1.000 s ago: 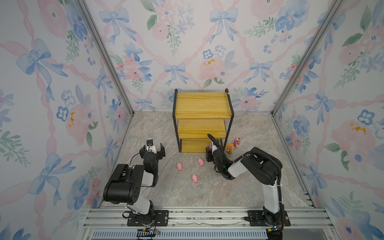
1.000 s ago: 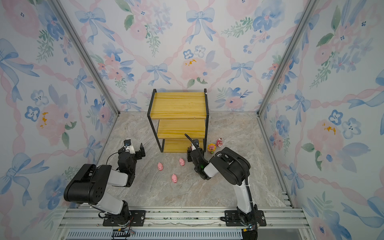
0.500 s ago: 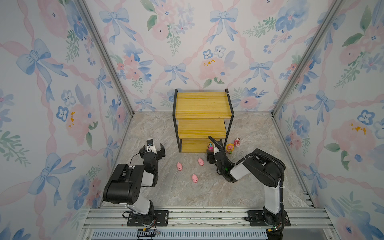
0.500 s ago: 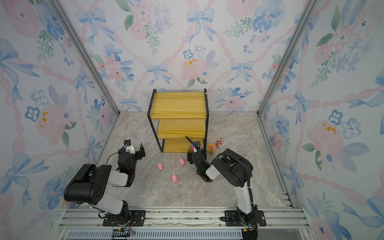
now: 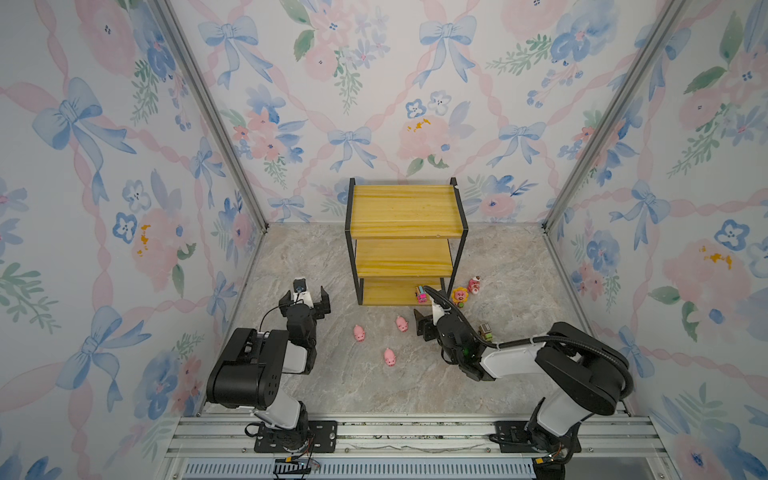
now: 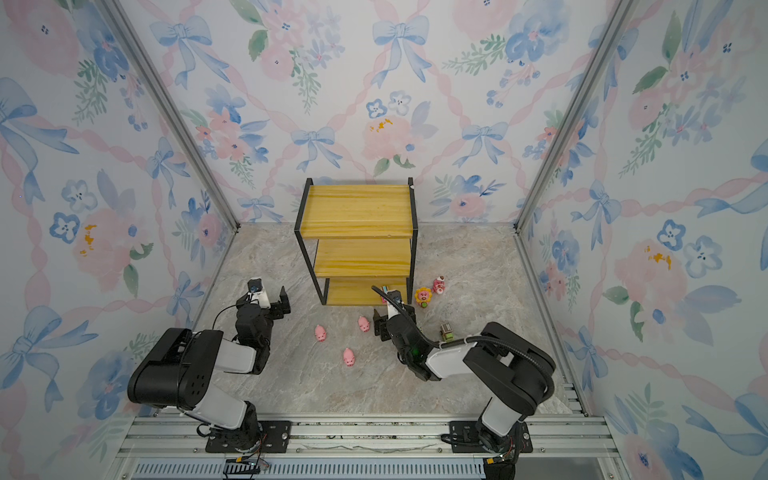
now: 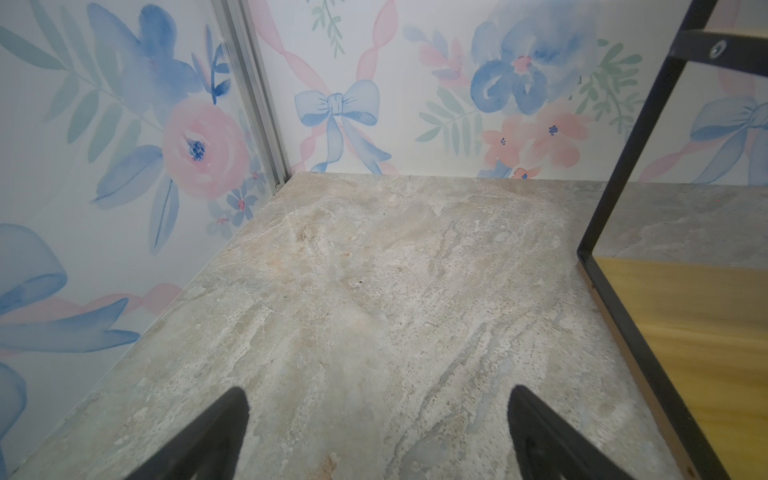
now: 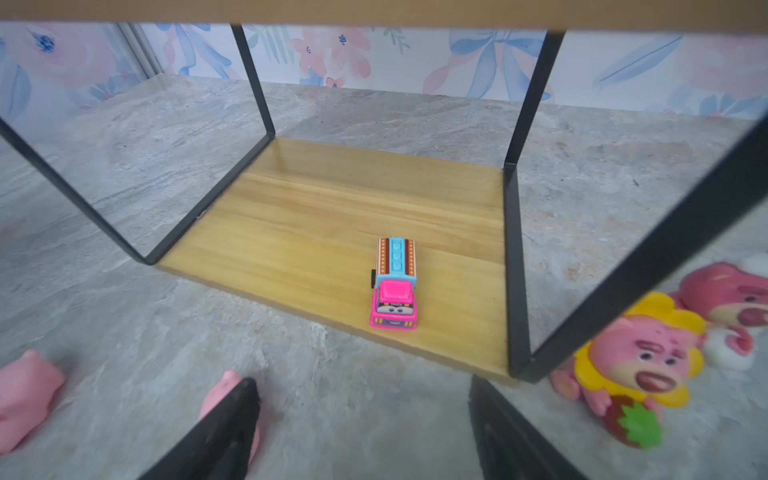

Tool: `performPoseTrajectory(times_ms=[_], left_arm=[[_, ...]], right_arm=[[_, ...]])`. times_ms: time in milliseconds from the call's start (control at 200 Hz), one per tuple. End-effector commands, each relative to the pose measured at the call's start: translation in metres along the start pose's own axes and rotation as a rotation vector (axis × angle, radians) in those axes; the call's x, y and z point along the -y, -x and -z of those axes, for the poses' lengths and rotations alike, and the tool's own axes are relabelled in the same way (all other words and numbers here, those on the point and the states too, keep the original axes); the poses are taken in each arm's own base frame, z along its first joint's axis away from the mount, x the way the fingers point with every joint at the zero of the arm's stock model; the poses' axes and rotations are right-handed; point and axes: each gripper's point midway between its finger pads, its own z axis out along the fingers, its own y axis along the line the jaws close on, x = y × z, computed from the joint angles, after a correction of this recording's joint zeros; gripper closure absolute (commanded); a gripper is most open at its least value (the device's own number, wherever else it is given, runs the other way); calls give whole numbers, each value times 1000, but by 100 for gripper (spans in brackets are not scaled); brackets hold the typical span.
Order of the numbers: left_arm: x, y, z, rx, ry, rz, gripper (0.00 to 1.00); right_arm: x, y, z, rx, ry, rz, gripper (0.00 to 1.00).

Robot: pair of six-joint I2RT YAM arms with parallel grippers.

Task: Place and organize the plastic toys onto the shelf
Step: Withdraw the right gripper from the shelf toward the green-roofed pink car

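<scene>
My right gripper (image 8: pixel 361 390) hangs low before the small three-tier shelf of yellow wooden boards in a thin black metal frame (image 8: pixel 311 224), jaws spread wide and empty. The pink-cabbed toy truck with a blue-topped back (image 8: pixel 394 286) stands on the bottom board, near its right front post, apart from my fingertips. Three pink plastic pigs (image 5: pixel 359 333) lie on the grey marbled tabletop (image 5: pixel 340 386) left of that gripper. The pink bear figurine with yellow sunflower petals (image 8: pixel 640 365) and the plain pink bear figurine (image 8: pixel 731 299) stand just outside the frame's right side. My left gripper (image 7: pixel 378 395) hovers left of the shelf, jaws spread, holding nothing
</scene>
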Motion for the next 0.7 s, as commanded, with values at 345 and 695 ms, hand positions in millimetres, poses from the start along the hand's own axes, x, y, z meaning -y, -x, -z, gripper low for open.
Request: performPoseTrajectory(times_ms=[345,695], left_arm=[[1,-1,2,1,-4,1,2],[1,-1,2,2,-4,1,2]], right_arm=[[79,-45,96,-245,-71,-133,22],[85,-78,84,-365,-136,-172,26]])
